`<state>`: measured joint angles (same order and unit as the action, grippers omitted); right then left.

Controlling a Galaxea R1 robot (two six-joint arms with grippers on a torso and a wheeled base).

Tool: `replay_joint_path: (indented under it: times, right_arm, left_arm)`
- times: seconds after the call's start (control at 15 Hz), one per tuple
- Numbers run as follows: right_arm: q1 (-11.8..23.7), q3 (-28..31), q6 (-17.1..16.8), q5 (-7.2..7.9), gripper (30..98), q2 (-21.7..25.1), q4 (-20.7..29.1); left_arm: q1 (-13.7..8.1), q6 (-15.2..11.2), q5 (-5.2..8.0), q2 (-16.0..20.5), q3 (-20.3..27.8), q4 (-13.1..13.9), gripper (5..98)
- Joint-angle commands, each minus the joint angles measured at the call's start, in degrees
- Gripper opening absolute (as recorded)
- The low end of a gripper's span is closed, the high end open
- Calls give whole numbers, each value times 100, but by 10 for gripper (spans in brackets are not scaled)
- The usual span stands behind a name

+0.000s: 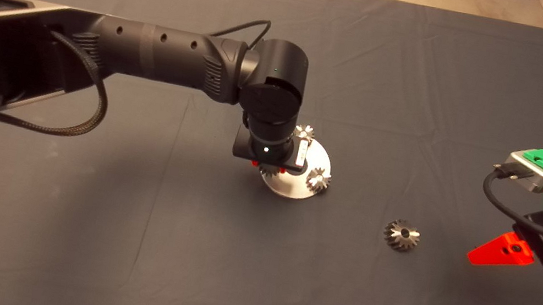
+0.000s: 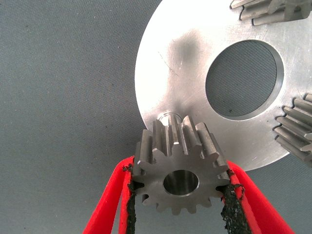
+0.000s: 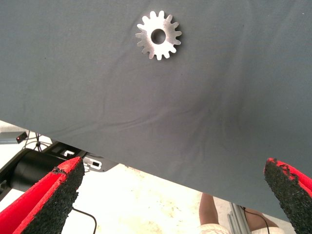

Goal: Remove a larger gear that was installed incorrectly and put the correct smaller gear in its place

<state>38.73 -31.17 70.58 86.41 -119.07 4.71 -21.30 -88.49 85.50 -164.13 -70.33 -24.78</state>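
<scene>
Left end effector (image 2: 179,195) clamped on smaller gear (image 2: 179,170) at rim of silver disc (image 2: 180,63) — right end effector (image 3: 170,195) spread wide, idle near larger gear (image 1: 401,235) on mat.

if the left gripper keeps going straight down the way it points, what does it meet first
Probably the round metal plate: the left gripper, shut on a small silver gear, hangs over the plate's edge, seemingly above a short peg. How far above is unclear.
</scene>
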Motion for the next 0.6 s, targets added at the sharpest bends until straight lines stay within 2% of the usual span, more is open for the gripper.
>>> replay_joint_path:
  times: [0.0, 0.53]
  right_arm:
    - [135, 43, 26, -10, 977, -25, 223]
    - [135, 43, 26, -10, 977, -25, 223]
  left_arm:
    - [-47, 183, 54, 17, -190, 11, 355]
    - [-50, 192, 72, 17, -243, 26, 354]
